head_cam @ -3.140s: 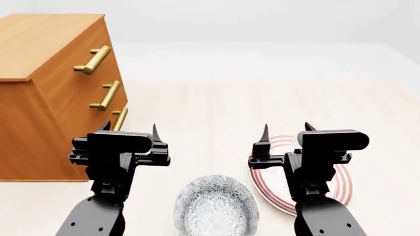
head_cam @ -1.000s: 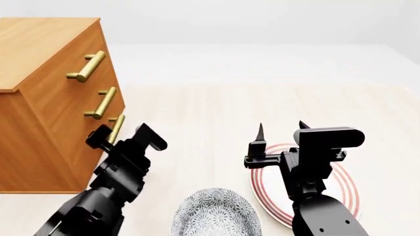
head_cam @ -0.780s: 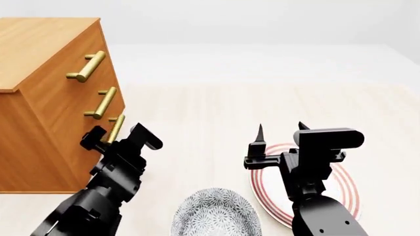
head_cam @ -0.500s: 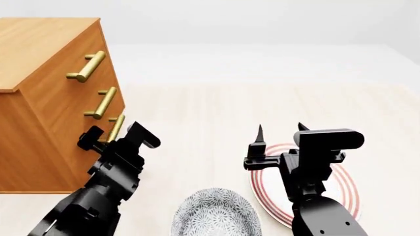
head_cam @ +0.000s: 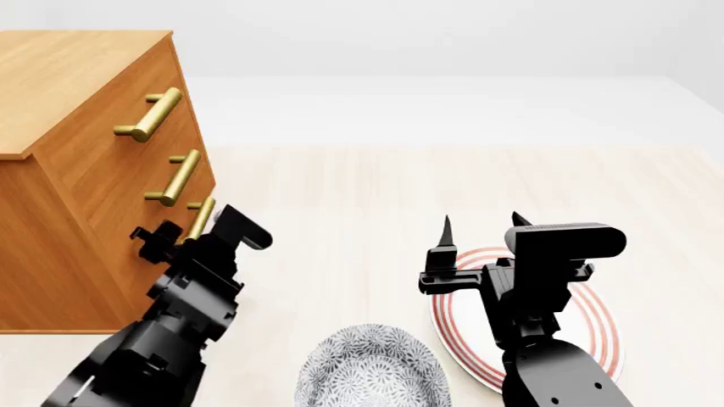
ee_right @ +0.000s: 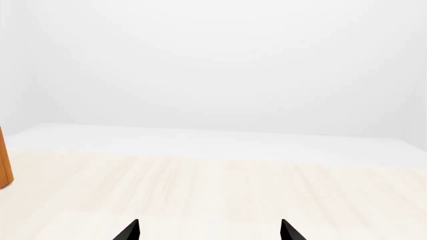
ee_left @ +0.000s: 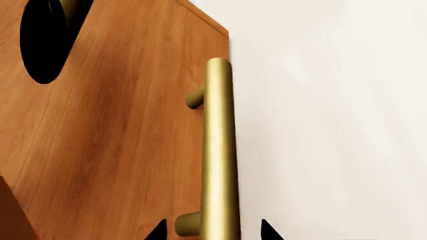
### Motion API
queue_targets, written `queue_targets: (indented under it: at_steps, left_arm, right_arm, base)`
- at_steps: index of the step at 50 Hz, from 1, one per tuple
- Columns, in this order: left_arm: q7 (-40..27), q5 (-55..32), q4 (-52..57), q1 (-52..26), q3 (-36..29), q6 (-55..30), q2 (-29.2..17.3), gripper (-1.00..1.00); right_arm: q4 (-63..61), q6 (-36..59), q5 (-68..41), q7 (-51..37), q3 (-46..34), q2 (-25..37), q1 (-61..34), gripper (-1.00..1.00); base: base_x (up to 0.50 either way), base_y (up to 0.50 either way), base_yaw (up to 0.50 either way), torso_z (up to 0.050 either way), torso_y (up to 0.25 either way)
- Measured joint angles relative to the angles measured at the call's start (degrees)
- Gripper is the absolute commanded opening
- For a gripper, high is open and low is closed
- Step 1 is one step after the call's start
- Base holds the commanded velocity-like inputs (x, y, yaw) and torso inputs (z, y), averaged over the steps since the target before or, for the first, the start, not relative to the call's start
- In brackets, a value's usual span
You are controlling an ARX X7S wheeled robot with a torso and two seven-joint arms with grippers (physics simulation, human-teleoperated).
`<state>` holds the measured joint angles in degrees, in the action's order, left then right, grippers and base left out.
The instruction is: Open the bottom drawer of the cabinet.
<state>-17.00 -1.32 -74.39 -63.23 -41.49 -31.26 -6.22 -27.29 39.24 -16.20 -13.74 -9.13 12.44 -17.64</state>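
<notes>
The orange-brown cabinet (head_cam: 68,76) stands at the left of the head view, with three brass bar handles stacked on its front. My left gripper (head_cam: 195,231) is at the lowest handle (head_cam: 202,215) and is open. In the left wrist view the bottom drawer (ee_left: 120,150) takes up the left part of the frame. Its brass handle (ee_left: 220,150) runs between the two fingertips of my left gripper (ee_left: 212,231), with a gap on each side. My right gripper (head_cam: 483,225) hovers open over the table with nothing between its fingers, and in its own view the right gripper (ee_right: 209,231) faces bare table.
A red-ringed plate (head_cam: 594,326) lies under my right arm. A patterned grey bowl (head_cam: 368,373) sits near the front edge between the arms. A sliver of the cabinet (ee_right: 3,162) shows in the right wrist view. The two upper handles (head_cam: 147,114) sit above the left gripper.
My left arm has turned and moved left toward the cabinet, bringing its open fingers around the lowest handle. The right arm has barely moved.
</notes>
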Motion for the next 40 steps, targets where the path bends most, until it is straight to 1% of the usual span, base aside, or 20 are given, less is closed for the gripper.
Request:
queue_targets:
  at_steps: [18, 40]
  left_arm:
    - [-0.5, 0.6, -0.4, 0.1, -0.1, 0.3, 0.1, -1.0]
    - [2.8, 5.6, -0.6, -0.1, -0.9, -1.2, 1.4, -1.0]
  right_arm:
    - [0.1, -0.4, -0.5, -0.4, -0.3, 0.3, 0.1, 1.0]
    - [-0.2, -0.4, -1.2, -0.9, -0.6, 0.7, -0.2, 1.0]
  base:
    - [0.0, 0.0, 0.0, 0.0, 0.001]
    - [0.0, 0.0, 0.0, 0.0, 0.0]
